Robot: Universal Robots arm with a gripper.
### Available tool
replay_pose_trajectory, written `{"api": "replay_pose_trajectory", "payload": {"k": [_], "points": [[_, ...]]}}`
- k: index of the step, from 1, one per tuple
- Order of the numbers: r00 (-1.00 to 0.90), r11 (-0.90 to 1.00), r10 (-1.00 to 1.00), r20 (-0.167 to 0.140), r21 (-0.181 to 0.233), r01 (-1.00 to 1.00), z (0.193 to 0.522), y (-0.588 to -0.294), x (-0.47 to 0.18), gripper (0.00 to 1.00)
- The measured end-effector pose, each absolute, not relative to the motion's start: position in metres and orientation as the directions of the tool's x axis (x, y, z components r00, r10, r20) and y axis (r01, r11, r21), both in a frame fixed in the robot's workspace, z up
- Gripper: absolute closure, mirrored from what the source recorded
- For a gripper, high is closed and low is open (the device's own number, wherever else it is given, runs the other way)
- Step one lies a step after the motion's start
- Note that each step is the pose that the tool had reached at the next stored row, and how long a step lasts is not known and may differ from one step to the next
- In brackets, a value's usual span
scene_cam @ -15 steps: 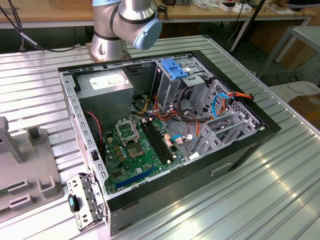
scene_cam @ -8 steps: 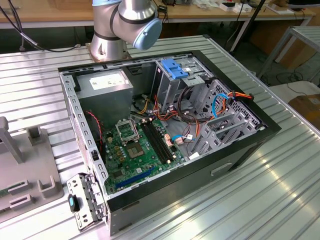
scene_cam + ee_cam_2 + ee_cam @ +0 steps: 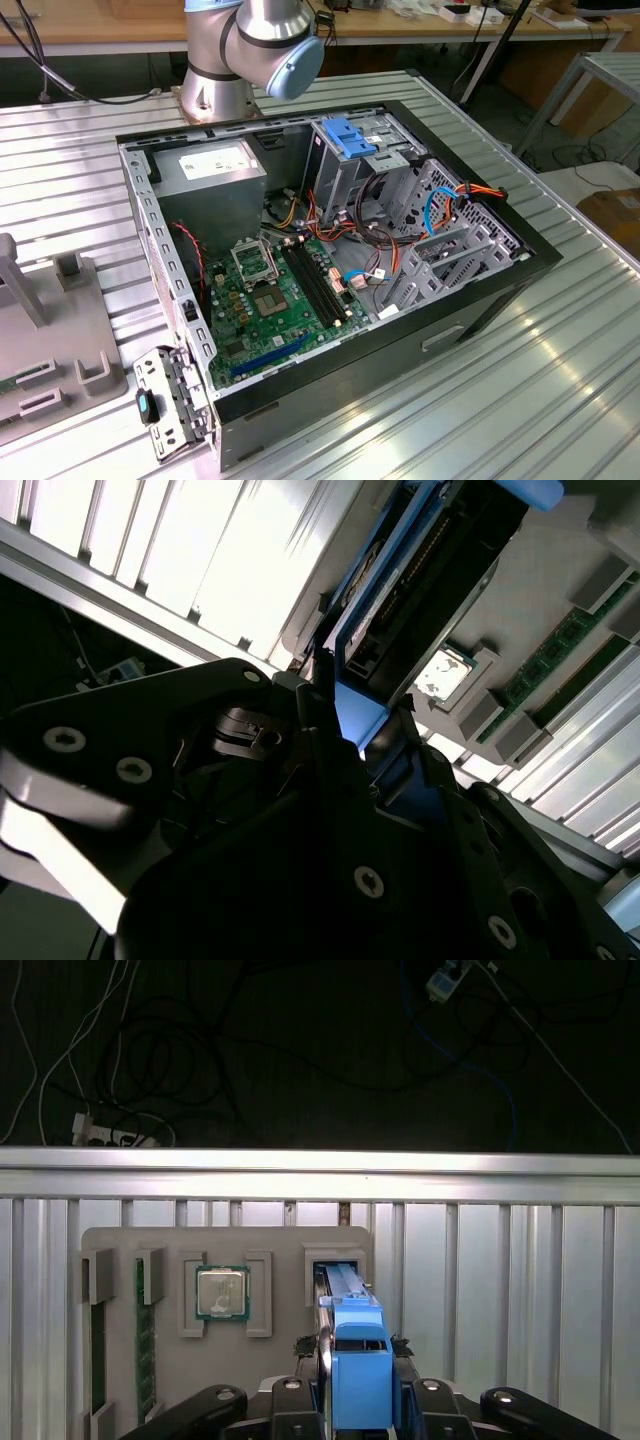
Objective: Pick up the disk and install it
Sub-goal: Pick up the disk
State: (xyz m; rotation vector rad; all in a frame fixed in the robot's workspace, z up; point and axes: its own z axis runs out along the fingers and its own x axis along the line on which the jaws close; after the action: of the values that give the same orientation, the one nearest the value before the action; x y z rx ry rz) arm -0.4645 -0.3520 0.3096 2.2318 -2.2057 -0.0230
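Pick-up stage: the gripper [image 3: 352,1348] grasps the flat grey metal, blue-railed disk [image 3: 345,1295] standing in the grey plastic tray [image 3: 270,1245] just ahead; freeing it probably needs a straight pull.

Gripper [image 3: 358,1352] clamped on disk [image 3: 348,1295]

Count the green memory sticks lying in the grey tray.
2. One memory stick lies beside the processor; the other lies parallel at the grey tray's edge farthest from the disk. Others may be hidden.
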Motion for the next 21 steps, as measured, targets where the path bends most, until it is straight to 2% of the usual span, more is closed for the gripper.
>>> {"api": "replay_pose_trajectory", "payload": {"k": [21], "points": [[0.013, -0.013, -1.0, -0.007, 0.013, -1.0, 0.3089, -0.352, -0.4645, 0.64]]}}
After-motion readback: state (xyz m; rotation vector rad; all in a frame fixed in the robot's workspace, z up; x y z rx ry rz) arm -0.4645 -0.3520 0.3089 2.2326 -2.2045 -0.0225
